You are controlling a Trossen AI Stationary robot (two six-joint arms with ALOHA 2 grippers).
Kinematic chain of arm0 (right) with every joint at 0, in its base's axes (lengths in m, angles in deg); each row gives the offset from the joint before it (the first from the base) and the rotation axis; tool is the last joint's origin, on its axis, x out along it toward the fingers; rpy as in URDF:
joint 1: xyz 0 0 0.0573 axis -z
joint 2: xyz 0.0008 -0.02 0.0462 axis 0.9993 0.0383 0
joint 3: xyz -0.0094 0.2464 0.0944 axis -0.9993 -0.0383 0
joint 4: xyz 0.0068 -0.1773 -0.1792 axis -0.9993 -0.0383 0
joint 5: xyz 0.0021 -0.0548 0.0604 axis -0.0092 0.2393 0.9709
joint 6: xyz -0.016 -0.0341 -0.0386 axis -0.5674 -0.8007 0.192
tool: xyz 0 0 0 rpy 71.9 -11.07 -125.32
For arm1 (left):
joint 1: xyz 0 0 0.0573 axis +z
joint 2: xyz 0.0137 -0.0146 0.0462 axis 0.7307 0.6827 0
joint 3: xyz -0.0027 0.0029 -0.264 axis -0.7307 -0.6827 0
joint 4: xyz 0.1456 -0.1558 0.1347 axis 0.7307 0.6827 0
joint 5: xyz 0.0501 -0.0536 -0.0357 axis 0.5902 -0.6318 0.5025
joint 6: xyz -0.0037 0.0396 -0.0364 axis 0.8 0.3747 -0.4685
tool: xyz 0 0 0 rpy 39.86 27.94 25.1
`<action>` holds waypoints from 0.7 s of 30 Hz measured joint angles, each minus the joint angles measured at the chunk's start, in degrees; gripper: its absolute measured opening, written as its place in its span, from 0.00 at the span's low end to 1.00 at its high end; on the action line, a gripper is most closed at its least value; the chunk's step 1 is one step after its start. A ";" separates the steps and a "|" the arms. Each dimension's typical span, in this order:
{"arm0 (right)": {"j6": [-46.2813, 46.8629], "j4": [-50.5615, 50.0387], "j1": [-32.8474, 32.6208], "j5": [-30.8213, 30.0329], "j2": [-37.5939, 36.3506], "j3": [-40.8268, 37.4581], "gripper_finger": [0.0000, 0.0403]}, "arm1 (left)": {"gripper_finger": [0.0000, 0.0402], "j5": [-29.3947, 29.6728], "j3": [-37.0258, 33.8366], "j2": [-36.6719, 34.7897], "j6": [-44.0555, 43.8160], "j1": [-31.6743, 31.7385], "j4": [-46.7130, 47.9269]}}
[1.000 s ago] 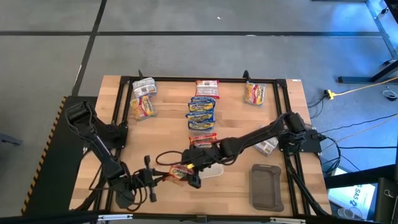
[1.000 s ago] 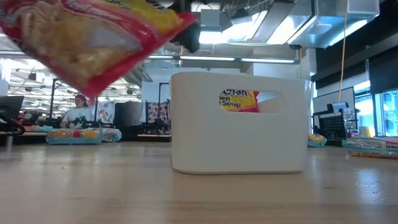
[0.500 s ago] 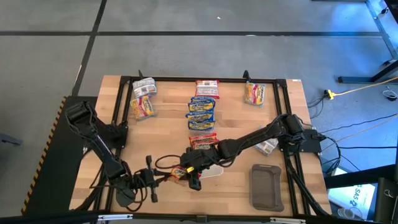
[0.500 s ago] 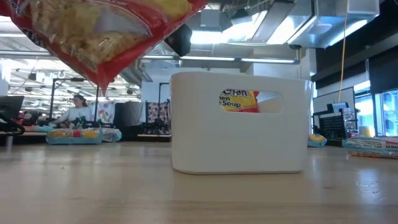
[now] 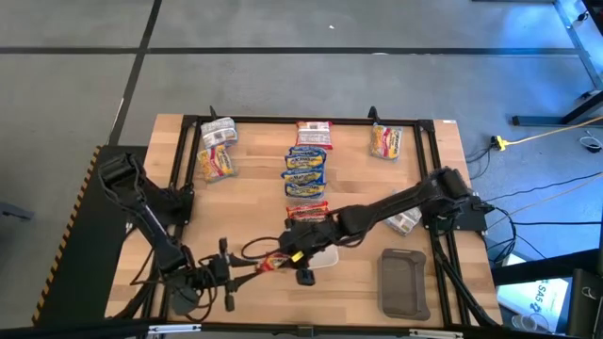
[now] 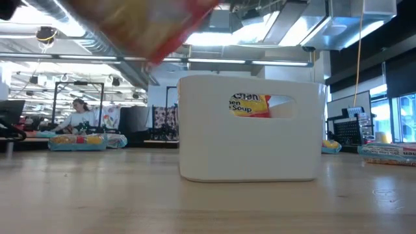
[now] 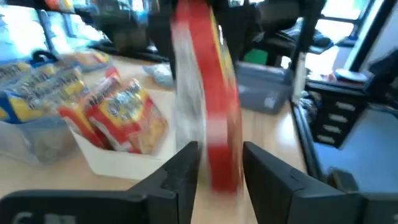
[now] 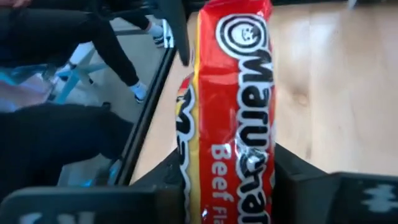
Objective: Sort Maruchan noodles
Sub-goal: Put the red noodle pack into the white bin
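Two grippers met at one red-orange Maruchan packet (image 8: 233, 106), held in the air just beside the white tray (image 5: 327, 257) near the table's front edge. My right gripper (image 8: 229, 163) had its fingers pressed against the packet's two sides. My left gripper (image 7: 217, 155) sat astride the packet's edge; whether it gripped, I could not tell. Other red packets (image 7: 118, 118) stood in the tray. Blue-yellow packets (image 5: 305, 169) stood behind it, close by in a clear bin, and the dark grey tray (image 5: 403, 281) lay beside it.

The red packet (image 8: 233, 112) says "Maruchan" in black letters with a white outline, and under that "Beef Fla". Another packet (image 6: 252, 105) peeks through the white tray's (image 6: 250, 153) handle hole and says "Soup".
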 joint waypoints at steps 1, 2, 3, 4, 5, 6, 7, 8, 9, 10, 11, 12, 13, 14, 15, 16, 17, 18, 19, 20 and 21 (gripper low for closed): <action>-0.68 -1.81 -0.03 -0.17 -1.55 0.00 0.26 | 0.30 0.07 -0.02 0.00 -0.04 -0.39 0.13; -1.48 -4.15 -0.04 -0.26 -3.35 0.00 0.25 | 0.30 -0.67 -0.05 0.01 -0.17 -0.61 0.34; -2.35 -6.86 -0.04 -0.29 -5.00 0.03 0.24 | 0.30 -0.72 -0.09 0.10 -0.18 -0.82 0.41; -2.98 -9.00 -0.02 -0.40 -6.59 0.09 0.23 | 0.30 -0.76 -0.09 0.11 -0.18 -0.85 0.44; -3.73 -11.72 0.00 -0.96 -8.04 0.09 0.23 | 0.30 -0.70 -0.09 0.11 -0.17 -0.79 0.40; -4.10 -14.32 0.00 -1.52 -9.11 0.09 0.23 | 0.30 -0.54 -0.09 0.11 -0.16 -0.71 0.42; -4.58 -16.48 0.00 -2.55 -10.18 0.09 0.23 | 0.30 -0.56 -0.09 0.11 -0.17 -0.53 0.44; -5.16 -19.17 0.00 -3.87 -11.10 0.09 0.24 | 0.30 -0.56 -0.09 0.11 -0.16 -0.37 0.46; -5.81 -21.36 0.00 -5.11 -11.84 0.09 0.25 | 0.30 -0.72 -0.09 0.11 -0.16 -0.10 0.46; -6.73 -23.57 0.00 -6.28 -12.45 0.09 0.26 | 0.30 -1.51 -0.09 0.11 -0.18 0.21 0.46; -7.18 -26.08 0.03 -7.29 -12.65 0.11 0.26 | 0.30 -2.24 -0.09 0.11 -0.17 0.57 0.46; -7.85 -28.07 0.04 -8.34 -12.62 0.11 0.26 | 0.30 -2.76 -0.09 0.11 -0.18 0.91 0.46; -8.37 -29.86 0.07 -9.33 -12.42 0.09 0.26 | 0.30 -3.32 -0.09 0.11 -0.18 1.33 0.44; -8.98 -31.16 0.07 -10.17 -12.04 -0.01 0.25 | 0.30 -3.63 -0.09 0.11 -0.18 1.67 0.46; -9.63 -31.47 0.07 -10.48 -11.50 -0.09 0.24 | 0.30 -4.14 -0.09 0.11 -0.18 1.96 0.48; -10.15 -31.52 0.07 -10.61 -10.81 -0.11 0.24 | 0.30 -4.99 -0.09 0.11 -0.17 2.30 0.46; -10.83 -31.87 0.07 -10.55 -9.94 -0.11 0.23 | 0.30 -5.72 -0.09 0.11 -0.18 2.68 0.46; -11.19 -32.05 0.07 -10.59 -9.10 -0.18 0.23 | 0.30 -6.55 -0.09 0.11 -0.18 3.08 0.48; -11.48 -32.06 0.07 -10.56 -8.31 -0.22 0.23 | 0.30 -7.23 -0.09 0.11 -0.29 3.40 0.46; -11.57 -32.01 0.07 -10.55 -7.46 -0.22 0.24 | 0.30 -7.69 -0.09 0.11 -0.35 3.63 0.46; -11.59 -31.94 0.07 -10.49 -6.64 -0.22 0.24 | 0.30 -8.22 -0.09 0.11 -0.40 3.88 0.46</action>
